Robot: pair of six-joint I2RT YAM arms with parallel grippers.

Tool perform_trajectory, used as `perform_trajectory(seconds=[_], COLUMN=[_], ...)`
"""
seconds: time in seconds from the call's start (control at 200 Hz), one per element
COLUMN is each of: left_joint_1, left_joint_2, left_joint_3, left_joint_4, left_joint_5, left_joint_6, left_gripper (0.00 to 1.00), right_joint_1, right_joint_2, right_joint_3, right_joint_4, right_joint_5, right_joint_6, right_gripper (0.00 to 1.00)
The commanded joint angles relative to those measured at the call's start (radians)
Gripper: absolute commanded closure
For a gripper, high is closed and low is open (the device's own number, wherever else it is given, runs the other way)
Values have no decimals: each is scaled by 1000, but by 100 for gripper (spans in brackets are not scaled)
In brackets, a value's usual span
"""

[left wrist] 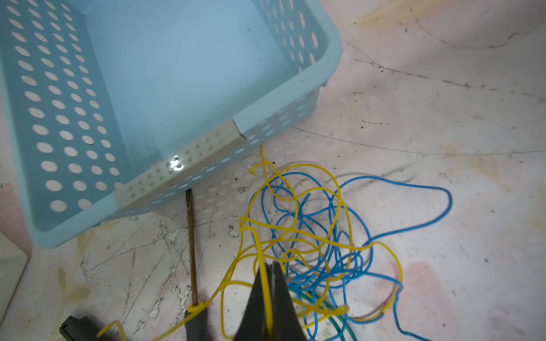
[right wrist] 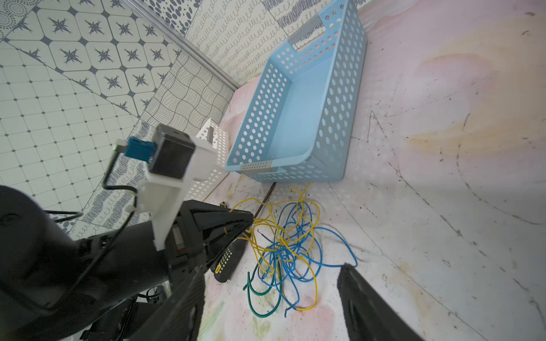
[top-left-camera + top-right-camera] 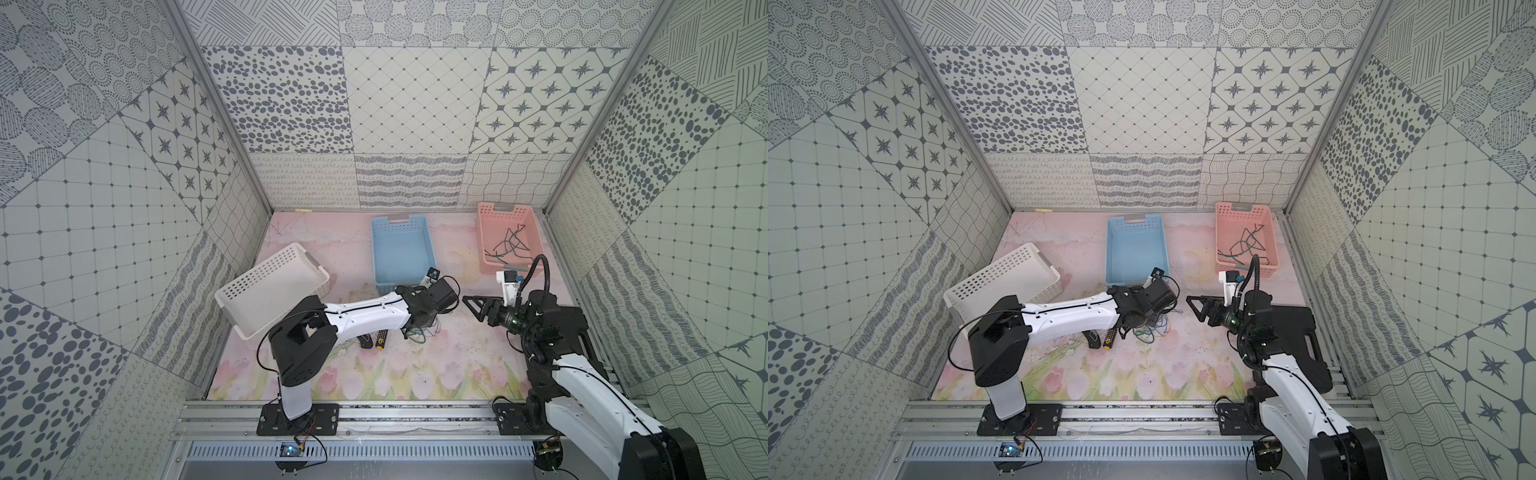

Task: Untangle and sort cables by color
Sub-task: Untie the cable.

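A tangle of cables [image 2: 283, 245] lies on the mat just in front of the blue basket [image 1: 44, 183]: blue cable [image 1: 407, 186], yellow cable [image 1: 310, 166] and a green cable [image 2: 260, 313]. My left gripper [image 1: 270, 265] is down at the tangle's edge, shut on a yellow strand that runs between its fingers. Another yellow strand loops round the screwdriver's shaft [image 1: 192, 245] at the handle. My right gripper [image 3: 471, 305] hovers open to the right of the tangle [image 3: 419, 334], touching nothing. Dark cables [image 3: 509, 245] lie in the pink basket [image 3: 484, 232].
The blue basket [image 3: 380, 249] holds nothing that I can see. A white basket [image 3: 266, 286] sits tilted at the left, by my left arm. The black-and-yellow screwdriver handle [image 3: 381, 339] lies left of the tangle. A black case [image 3: 1304, 332] lies under my right arm.
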Motion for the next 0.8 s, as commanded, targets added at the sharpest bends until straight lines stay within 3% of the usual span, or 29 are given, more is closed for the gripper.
perform_trajectory(seconds=[0.0,0.165,0.28,0.535,0.69,0.795], left_joint_1=[5,22,25,75,125,142], left_joint_2=[-211,-344,-395,-469,-446,-409], left_joint_3=[-137,-189,-188,-109,29,146], left_joint_4=[212,279,300,304,256,207], left_joint_5=[162,380,502,744,925,1004], left_joint_6=[75,75,76,93,90,95], left_gripper=[100,100,100,100,100,100], right_joint_1=[57,240,319,325,325,326], right_joint_2=[24,66,98,206,336,436], right_joint_3=[2,26,26,54,88,143], right_joint_4=[83,113,156,146,210,150], right_joint_5=[-28,58,116,244,273,313], right_joint_6=[-29,-126,-181,-164,-118,-101], right_gripper=[25,17,16,16,17,20])
